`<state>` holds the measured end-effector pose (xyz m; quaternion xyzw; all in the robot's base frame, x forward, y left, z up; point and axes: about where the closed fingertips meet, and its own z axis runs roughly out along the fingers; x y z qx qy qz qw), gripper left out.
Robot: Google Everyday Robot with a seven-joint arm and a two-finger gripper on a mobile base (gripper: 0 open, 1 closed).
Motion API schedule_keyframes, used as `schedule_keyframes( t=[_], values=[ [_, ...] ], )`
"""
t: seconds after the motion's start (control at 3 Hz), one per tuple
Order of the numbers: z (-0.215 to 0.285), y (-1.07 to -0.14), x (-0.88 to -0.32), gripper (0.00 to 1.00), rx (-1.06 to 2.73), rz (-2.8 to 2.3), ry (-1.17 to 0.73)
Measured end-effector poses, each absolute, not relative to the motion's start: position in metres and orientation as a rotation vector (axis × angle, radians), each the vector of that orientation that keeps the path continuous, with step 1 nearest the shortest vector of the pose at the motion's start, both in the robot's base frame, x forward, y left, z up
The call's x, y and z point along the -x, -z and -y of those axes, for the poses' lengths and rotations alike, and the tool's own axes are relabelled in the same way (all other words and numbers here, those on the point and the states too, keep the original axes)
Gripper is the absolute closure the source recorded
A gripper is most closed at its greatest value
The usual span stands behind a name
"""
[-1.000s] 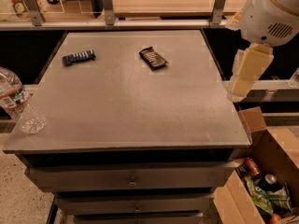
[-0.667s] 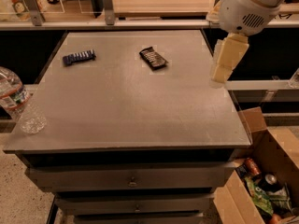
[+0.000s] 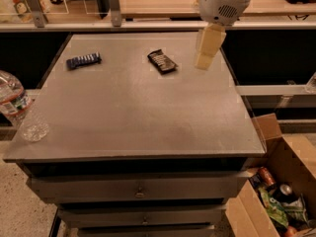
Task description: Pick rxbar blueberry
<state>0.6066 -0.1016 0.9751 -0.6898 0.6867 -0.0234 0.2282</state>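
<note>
The rxbar blueberry (image 3: 84,60), a small flat bar in a dark blue wrapper with pale lettering, lies on the grey table top (image 3: 138,107) at the far left. A black-wrapped bar (image 3: 162,61) with white lettering lies to its right, near the far middle. My gripper (image 3: 206,54) hangs from the white arm above the table's far right part, just right of the black bar and well away from the blue bar. It holds nothing that I can see.
A clear plastic water bottle (image 3: 17,110) lies at the table's left front corner. An open cardboard box (image 3: 276,186) with cans and packets stands on the floor at the right. Drawers (image 3: 140,191) sit under the table top. A rail and counter run behind.
The arm and gripper have moved left and farther over the table, from beyond its right edge to above its far right part. Both bars and the bottle have not moved.
</note>
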Motion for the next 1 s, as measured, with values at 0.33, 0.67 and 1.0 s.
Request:
schedule_keyframes(
  t=[0.33,0.67,1.0],
  values=[
    [0.081,-0.969,-0.634,0.0,1.917,-1.855,0.058],
    [0.062,-0.962,-0.657,0.0,1.929,-1.822,0.03],
    [0.044,-0.956,-0.672,0.0,1.901,-1.773,-0.005]
  ],
)
